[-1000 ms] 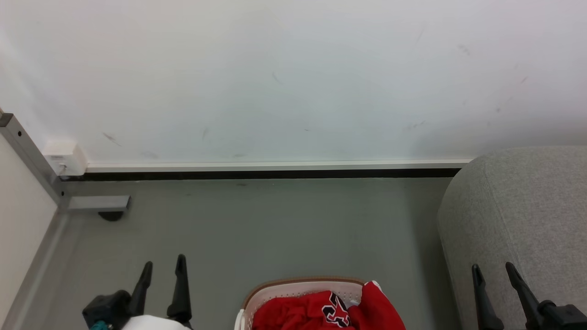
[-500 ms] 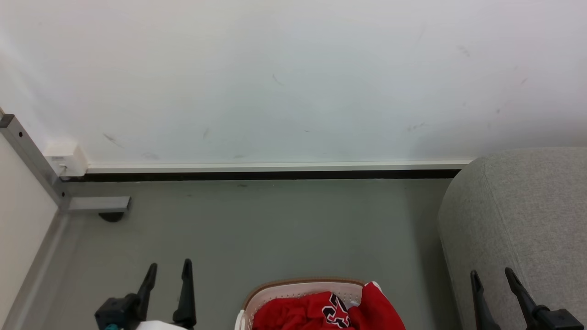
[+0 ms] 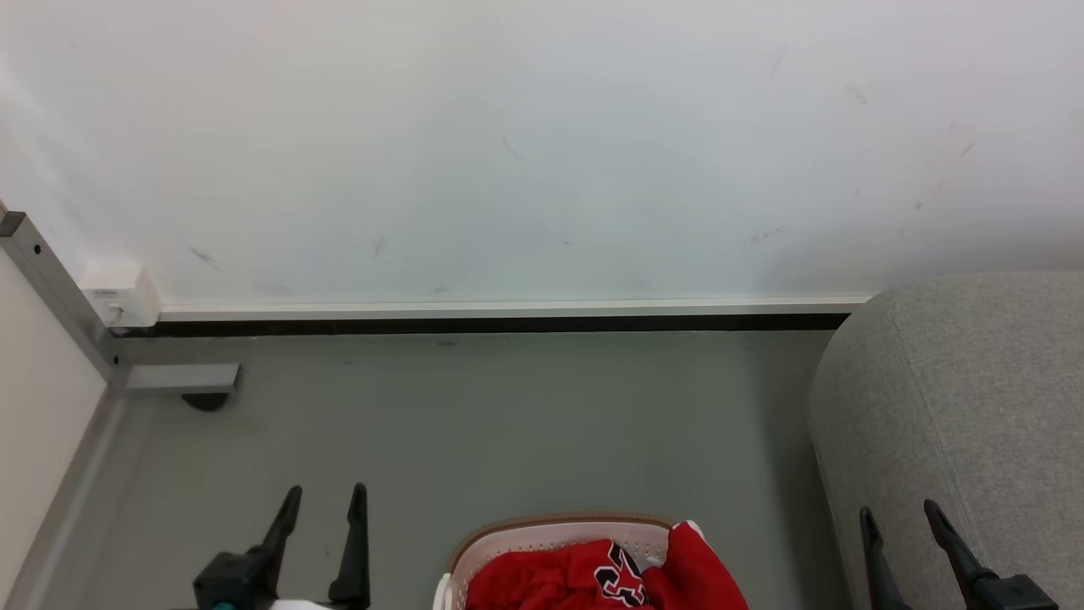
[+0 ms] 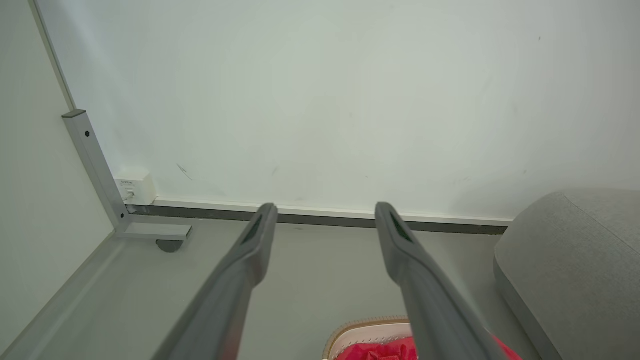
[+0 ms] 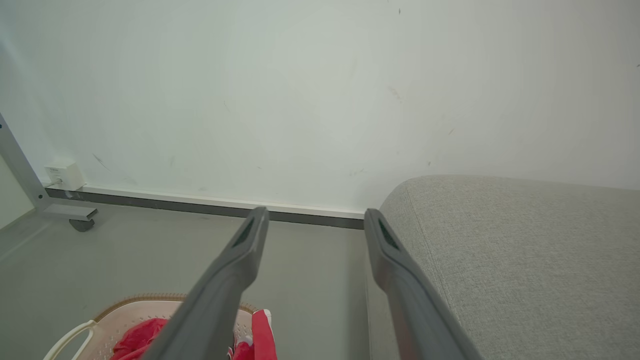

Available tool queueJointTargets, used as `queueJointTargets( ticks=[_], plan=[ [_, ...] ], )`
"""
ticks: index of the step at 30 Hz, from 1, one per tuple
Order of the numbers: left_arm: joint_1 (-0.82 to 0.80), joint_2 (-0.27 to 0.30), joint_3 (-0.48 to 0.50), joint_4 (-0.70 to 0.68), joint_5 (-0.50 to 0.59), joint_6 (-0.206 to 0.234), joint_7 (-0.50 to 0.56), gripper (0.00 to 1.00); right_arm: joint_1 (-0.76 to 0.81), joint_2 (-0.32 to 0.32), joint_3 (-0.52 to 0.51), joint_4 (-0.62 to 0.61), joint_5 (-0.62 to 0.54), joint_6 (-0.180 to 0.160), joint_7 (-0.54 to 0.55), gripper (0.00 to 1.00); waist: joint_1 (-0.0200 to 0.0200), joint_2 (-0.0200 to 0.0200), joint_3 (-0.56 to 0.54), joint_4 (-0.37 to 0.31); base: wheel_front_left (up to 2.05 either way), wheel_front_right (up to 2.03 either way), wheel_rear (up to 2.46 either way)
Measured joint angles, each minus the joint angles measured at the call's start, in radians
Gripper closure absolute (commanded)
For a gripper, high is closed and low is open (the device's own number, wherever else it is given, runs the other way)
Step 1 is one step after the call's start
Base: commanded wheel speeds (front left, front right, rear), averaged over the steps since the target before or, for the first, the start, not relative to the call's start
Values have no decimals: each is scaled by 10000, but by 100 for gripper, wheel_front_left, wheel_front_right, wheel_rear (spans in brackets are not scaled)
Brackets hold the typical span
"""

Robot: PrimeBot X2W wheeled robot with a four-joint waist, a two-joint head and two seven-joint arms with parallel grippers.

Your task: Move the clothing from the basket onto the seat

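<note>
Clothing heaped in basket, grey seat to the right

A pale wall scuffed with faint dark marks closes the far side of the scene. A white skirting strip over a dark band runs along its foot. Grey floor stretches from there toward the near edge.

The seat, grey woven fabric with a rounded corner, stands on the right, and its far end reaches the wall. On the left a light panel edged by a grey metal frame slants from the wall toward the near side. A short metal bar branches off the frame onto the floor.

The basket, white with small holes and a brown rim, sits on the floor at the near middle. It is left of the seat, with a strip of floor between them. The red clothing is piled inside it, with a black-and-white numeral showing on top. One red fold with white trim rises over the basket's right rim on the seat side.

The left gripper hangs over floor to the left of the basket. Its two dark fingers are spread apart and hold nothing. The right gripper shows at the near right against the seat's left flank. Its fingers are likewise apart with nothing between them.

A small white box is fixed where the frame meets the wall. A dark round foot sits under the bar, far from the basket.
</note>
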Motion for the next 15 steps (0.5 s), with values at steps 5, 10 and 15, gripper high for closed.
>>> queueJointTargets(
  ticks=[5,10,15],
  plan=[
    [1,2,21,40,-2,-31,0,0,0,4,-2,-8,6,-2,-2,0,0,0,1,-5,0,0,0],
    [2,2,23,96,-12,-44,0,0,0,6,0,-13,127,-2,-2,0,0,0,15,-26,0,0,0],
    [1,2,25,130,-27,-67,0,0,0,6,6,-27,194,-2,-2,0,0,0,20,-49,0,0,0]
  ],
)
